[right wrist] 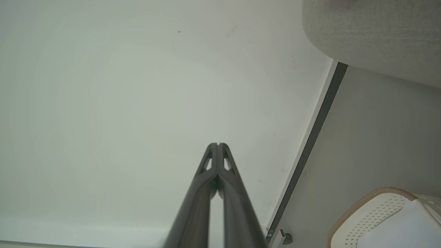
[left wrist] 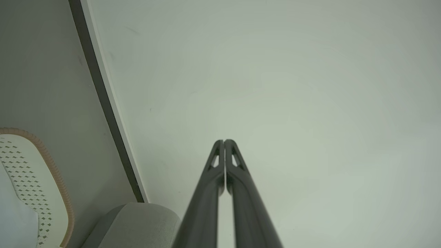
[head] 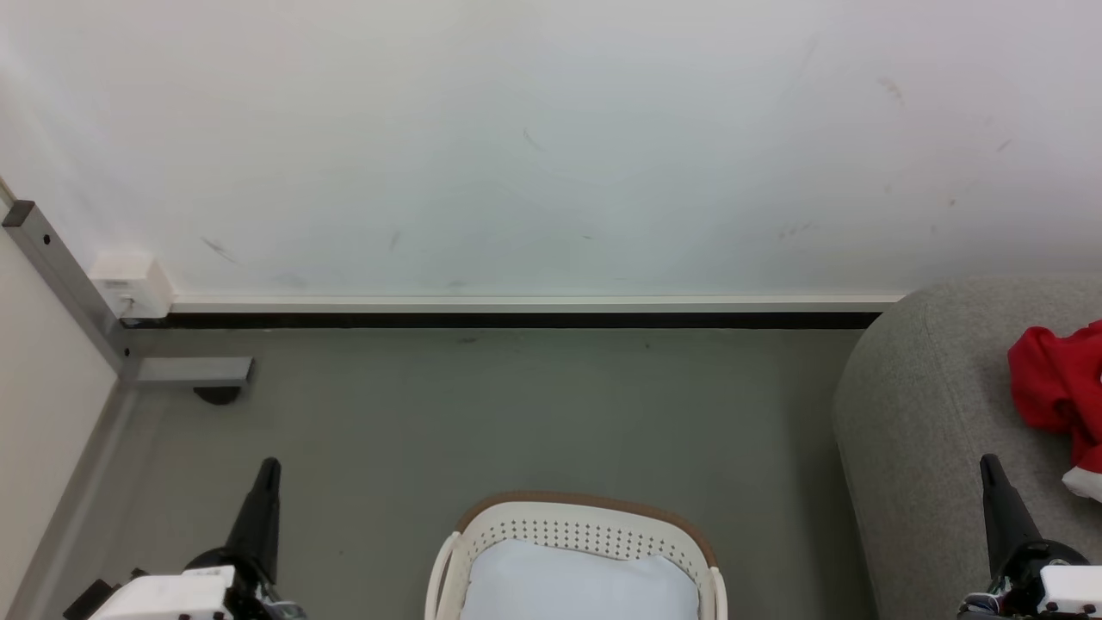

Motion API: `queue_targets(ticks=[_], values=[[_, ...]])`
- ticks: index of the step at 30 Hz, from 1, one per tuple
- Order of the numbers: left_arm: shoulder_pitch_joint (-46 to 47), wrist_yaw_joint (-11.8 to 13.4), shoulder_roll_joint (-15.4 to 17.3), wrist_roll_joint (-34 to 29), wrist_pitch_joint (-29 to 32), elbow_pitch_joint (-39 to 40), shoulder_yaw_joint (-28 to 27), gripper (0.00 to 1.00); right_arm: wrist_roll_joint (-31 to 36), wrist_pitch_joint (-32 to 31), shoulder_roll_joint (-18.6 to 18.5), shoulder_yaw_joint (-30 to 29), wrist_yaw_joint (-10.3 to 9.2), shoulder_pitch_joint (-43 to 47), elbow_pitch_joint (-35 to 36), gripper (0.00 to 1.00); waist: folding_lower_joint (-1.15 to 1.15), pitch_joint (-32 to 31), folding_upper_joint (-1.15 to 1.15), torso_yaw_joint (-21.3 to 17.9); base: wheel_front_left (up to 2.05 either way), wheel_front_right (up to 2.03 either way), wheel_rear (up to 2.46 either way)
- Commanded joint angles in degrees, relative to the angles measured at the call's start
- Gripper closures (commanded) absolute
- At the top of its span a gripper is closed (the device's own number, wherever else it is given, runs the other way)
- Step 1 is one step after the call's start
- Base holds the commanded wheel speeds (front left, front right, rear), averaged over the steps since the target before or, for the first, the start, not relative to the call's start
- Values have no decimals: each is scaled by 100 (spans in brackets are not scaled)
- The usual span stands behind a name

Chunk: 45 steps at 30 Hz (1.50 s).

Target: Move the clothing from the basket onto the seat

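The white perforated basket (head: pixel 581 527) with its brown rim stands on the floor at the bottom middle of the head view; a pale blue-white pad (head: pixel 577 581) lies inside it. Red clothing (head: pixel 1055 383) with a white band lies on the grey seat (head: pixel 921 413) at the right edge. My left gripper (head: pixel 269 465) is shut and empty, raised left of the basket. My right gripper (head: pixel 987 461) is shut and empty, in front of the seat. The wrist views show each pair of fingertips pressed together, left gripper (left wrist: pixel 224 141) and right gripper (right wrist: pixel 217 144), pointing at the wall.
A white wall with a dark skirting strip (head: pixel 516 319) runs behind the grey floor. A grey metal frame post and foot (head: pixel 194 372) and a white wall box (head: pixel 131 282) stand at the left corner. The basket rim (left wrist: pixel 51 172) and seat corner (left wrist: pixel 137 224) appear in the left wrist view.
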<state>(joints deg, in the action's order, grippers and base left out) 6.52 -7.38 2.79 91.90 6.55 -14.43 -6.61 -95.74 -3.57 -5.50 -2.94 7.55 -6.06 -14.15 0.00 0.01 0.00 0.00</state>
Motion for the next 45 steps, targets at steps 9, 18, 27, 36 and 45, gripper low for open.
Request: queue_targets(ticks=[9, 18, 27, 36, 45], values=[[41, -20, 9, 78, 29, 2, -14, 100, 55, -38, -2, -31, -12, -60, 2, 100, 0, 0, 0, 0, 0, 0, 0], [41, -20, 9, 78, 29, -1, -14, 100, 66, -52, 7, -41, -12, -61, 1, 100, 0, 0, 0, 0, 0, 0, 0], [41, -20, 10, 78, 29, 0, -14, 100, 76, -47, 15, -51, -12, -62, -1, 100, 0, 0, 0, 0, 0, 0, 0], [41, -20, 10, 78, 29, -1, -14, 100, 87, -58, 23, -62, -12, -63, -2, 100, 0, 0, 0, 0, 0, 0, 0], [41, -20, 10, 78, 29, -1, -14, 100, 99, -70, 29, -71, -12, -64, -3, 100, 0, 0, 0, 0, 0, 0, 0]])
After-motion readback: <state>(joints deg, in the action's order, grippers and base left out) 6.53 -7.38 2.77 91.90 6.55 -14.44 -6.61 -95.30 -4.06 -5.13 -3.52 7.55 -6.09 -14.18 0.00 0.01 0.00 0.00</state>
